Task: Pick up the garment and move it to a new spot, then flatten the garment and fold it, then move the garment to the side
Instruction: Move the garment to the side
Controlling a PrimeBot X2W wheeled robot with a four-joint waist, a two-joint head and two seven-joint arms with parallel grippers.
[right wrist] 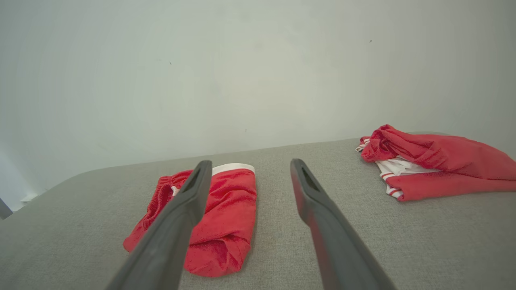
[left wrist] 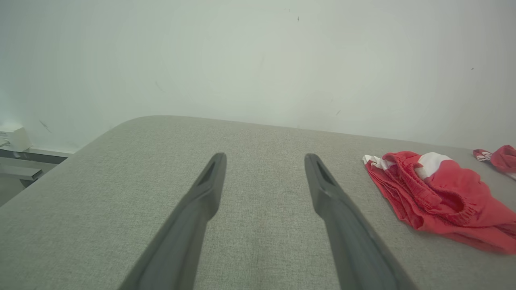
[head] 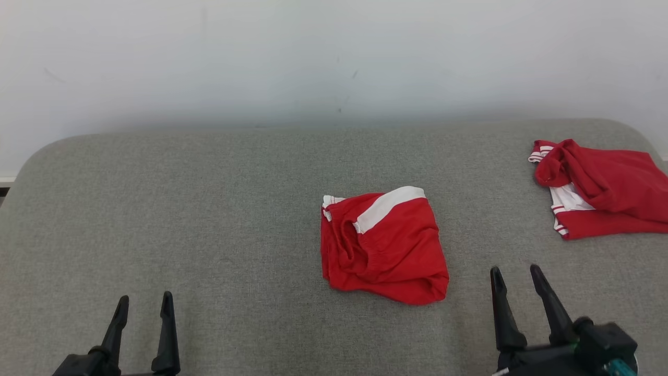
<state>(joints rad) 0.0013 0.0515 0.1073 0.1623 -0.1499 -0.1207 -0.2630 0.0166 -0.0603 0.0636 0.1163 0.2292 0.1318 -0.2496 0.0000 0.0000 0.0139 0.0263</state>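
Both grippers wide and empty, red garment at centre

Nearest, at the lower left of the head view: left gripper (head: 145, 296), jaws spread wide, gripping nothing, above the bare grey padded surface (head: 209, 209). At the lower right, slightly farther forward: right gripper (head: 515, 268), jaws equally wide, also empty. Beyond the fingertips, near the middle of the surface and closer to the right gripper: red garment (head: 383, 245) with a white band, folded into a compact, somewhat rumpled bundle, touching neither gripper. Farther back, at the right edge: second red garment (head: 600, 188) with white striped trim, loosely heaped, well apart from the first. Behind everything: pale wall (head: 334, 52)
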